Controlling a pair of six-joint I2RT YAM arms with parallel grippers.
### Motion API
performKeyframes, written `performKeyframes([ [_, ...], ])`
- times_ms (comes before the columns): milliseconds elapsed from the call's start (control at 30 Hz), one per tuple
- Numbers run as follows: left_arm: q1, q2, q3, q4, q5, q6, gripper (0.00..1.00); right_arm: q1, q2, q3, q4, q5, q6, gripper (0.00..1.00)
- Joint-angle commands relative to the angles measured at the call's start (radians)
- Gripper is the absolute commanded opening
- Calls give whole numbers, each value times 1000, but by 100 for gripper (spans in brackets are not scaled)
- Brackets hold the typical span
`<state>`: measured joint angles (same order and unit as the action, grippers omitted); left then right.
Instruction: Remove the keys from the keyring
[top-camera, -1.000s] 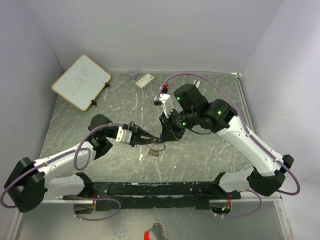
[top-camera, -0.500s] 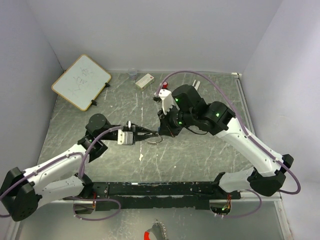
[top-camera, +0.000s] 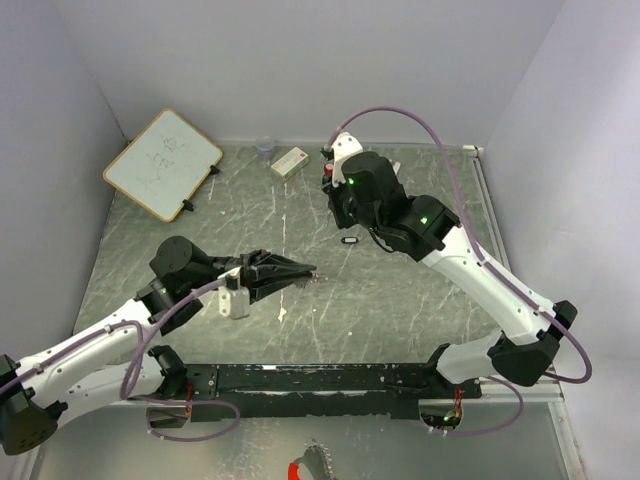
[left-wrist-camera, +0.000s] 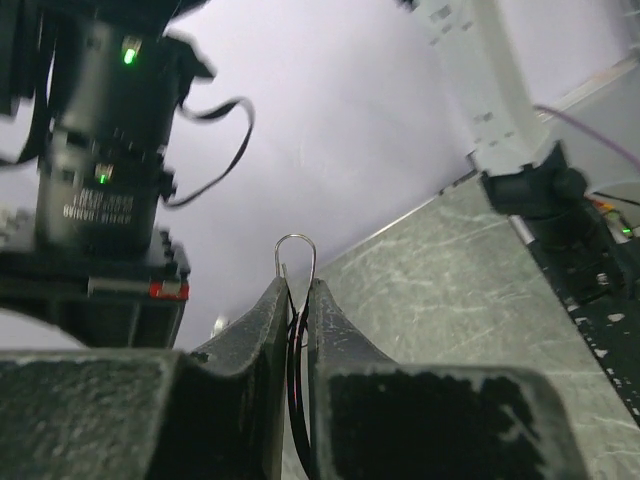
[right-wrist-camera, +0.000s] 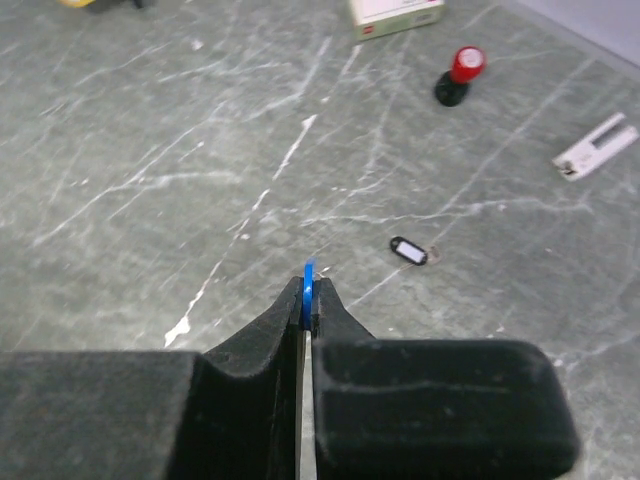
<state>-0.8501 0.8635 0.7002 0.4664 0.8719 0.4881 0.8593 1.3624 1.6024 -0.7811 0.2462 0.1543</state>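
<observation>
The arms have drawn apart since a second ago. The two grippers were meeting tip to tip, and now the right gripper (right-wrist-camera: 308, 297) has pulled away up the table (right-wrist-camera: 150, 150) while the left gripper (left-wrist-camera: 297, 290) has stayed about where it was.

We see the right one clenched on the blue-headed key (right-wrist-camera: 308, 275), a sliver of which shows at its fingertips. The left one is clamped on the keyring (left-wrist-camera: 295, 237), whose wire loop juts just past its tips. Whether other keys hang below it we cannot tell.

A black key (right-wrist-camera: 408, 250) tag with a white label lies on the table just ahead and right of the right fingers.

We judge this key freed. Next it should be set down ahead of the gripper. Then we return to the ring, which the left must hold steady.
</observation>
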Motion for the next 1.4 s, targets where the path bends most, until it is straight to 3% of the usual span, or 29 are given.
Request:
performKeyframes([
  [0,0,40,-19,-35,-262,10,7,17,18,-34,69,233,30,0],
  [133,4,154,-12,-22,-528,-43,7,15,27,-106,145,333,35,0],
  [233,44,270,18,-17,-599,-109,7,6,39,-148,198,357,43,0],
  [400,185,431,18,96,-589,-297,7,-61,66,-232,256,325,69,0],
  [567,287,523,-27,213,-566,-415,7,-205,97,-344,344,174,87,0],
  [933,390,757,-97,467,-553,-562,7,-352,204,-446,526,93,123,0],
  [1200,451,904,-88,584,-518,-627,7,-430,215,-510,568,125,137,0],
  [1367,460,970,-62,614,-482,-645,16,-486,232,-563,581,98,154,0],
])
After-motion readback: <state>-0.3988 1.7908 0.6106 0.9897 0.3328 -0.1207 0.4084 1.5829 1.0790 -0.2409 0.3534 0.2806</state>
